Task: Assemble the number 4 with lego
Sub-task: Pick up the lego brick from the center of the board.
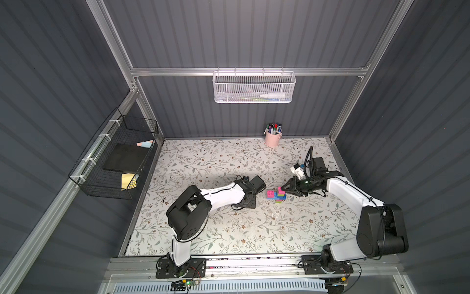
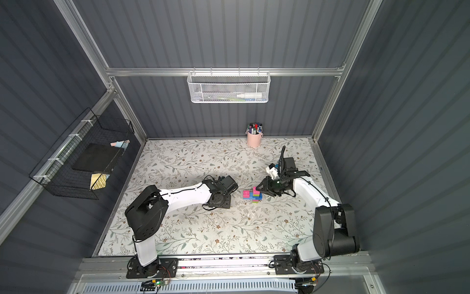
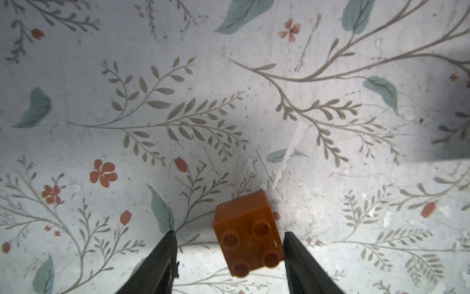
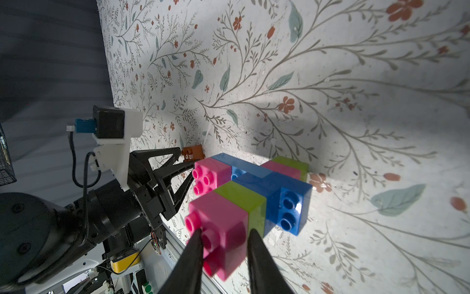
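Light, stiff, slick bricks, I'd say. The right gripper (image 4: 225, 231) jaws pinch the number 4 (image 1: 276, 195) by its pink end, just 3 o'clock of tabletop (image 1: 229, 157) centre. The left gripper (image 3: 229, 232) jaws are spread around the orange brick (image 3: 248, 234); its flat sides look the best hold.

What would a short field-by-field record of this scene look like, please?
Surface: floral table
Assembly: number 4, joined pink, blue and green bricks on the table
Right gripper: shut on the assembly's pink end brick
Left gripper: open, jaws either side of a loose orange brick on the table, not yet joined
Background: pink pen cup by the back wall
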`<control>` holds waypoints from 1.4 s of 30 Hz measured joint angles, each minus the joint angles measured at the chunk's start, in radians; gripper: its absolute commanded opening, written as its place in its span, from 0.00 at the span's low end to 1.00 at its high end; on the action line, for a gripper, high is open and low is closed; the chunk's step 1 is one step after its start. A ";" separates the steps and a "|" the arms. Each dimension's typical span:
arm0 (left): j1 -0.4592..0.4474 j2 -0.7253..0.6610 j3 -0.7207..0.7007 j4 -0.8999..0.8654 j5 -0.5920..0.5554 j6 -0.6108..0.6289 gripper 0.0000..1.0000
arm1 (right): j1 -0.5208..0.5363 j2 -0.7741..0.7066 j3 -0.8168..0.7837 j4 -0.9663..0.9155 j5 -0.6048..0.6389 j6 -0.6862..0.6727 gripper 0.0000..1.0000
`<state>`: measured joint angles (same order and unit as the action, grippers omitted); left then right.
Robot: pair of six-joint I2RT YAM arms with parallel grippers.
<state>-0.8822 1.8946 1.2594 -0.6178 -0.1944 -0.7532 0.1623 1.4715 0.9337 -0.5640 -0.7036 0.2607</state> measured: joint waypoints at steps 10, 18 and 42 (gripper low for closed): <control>0.006 0.000 0.018 -0.060 -0.021 0.010 0.62 | -0.001 0.001 0.000 0.000 -0.001 0.000 0.31; 0.006 0.050 0.161 -0.118 -0.011 0.083 0.60 | -0.001 0.002 0.000 0.000 -0.003 0.000 0.31; 0.028 0.113 0.194 -0.201 0.031 0.119 0.46 | -0.003 0.003 0.000 0.000 -0.007 0.000 0.31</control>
<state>-0.8543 2.0079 1.4532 -0.8192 -0.1631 -0.6342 0.1593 1.4742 0.9337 -0.5640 -0.7105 0.2604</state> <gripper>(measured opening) 0.465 0.307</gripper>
